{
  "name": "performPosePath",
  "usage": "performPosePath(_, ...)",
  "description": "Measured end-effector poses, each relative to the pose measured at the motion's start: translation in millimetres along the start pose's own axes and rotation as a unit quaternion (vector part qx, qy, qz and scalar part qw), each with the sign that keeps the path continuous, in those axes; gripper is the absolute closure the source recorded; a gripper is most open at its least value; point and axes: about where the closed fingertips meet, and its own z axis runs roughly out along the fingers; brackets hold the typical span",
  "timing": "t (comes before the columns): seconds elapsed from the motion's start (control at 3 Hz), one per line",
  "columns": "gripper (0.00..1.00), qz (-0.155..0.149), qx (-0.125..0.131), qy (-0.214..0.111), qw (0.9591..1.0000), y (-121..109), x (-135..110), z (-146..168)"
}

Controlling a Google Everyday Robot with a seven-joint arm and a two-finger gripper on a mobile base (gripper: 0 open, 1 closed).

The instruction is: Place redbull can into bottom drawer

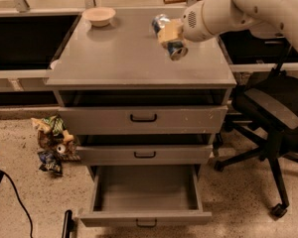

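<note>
The redbull can point(169, 37) is a slim blue-and-silver can held tilted above the cabinet top, its silver end toward me. My gripper point(170, 32) is shut on the redbull can, with tan fingers point(171, 29) around its middle, on the white arm coming in from the upper right. The bottom drawer point(145, 216) is pulled open at the foot of the grey cabinet, and its inside is bare. It has a small black handle on its front. The can is well above and behind the drawer.
A shallow white bowl point(99, 16) sits at the back left of the cabinet top point(119, 58). The two upper drawers point(143, 119) are pushed in. A black office chair point(275, 118) stands to the right. Crumpled snack bags point(52, 143) lie on the floor at left.
</note>
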Motion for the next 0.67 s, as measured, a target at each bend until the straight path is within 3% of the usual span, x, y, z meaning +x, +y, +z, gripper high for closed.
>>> performPosePath(0.33, 1.0, -0.056, -0.031, 0.022, 0.9977, 47.4, 20.7, -6.3)
performPosePath(0.67, 1.0, -0.107, -0.072, 0.059, 0.9899, 103.3, 59.6, -13.7)
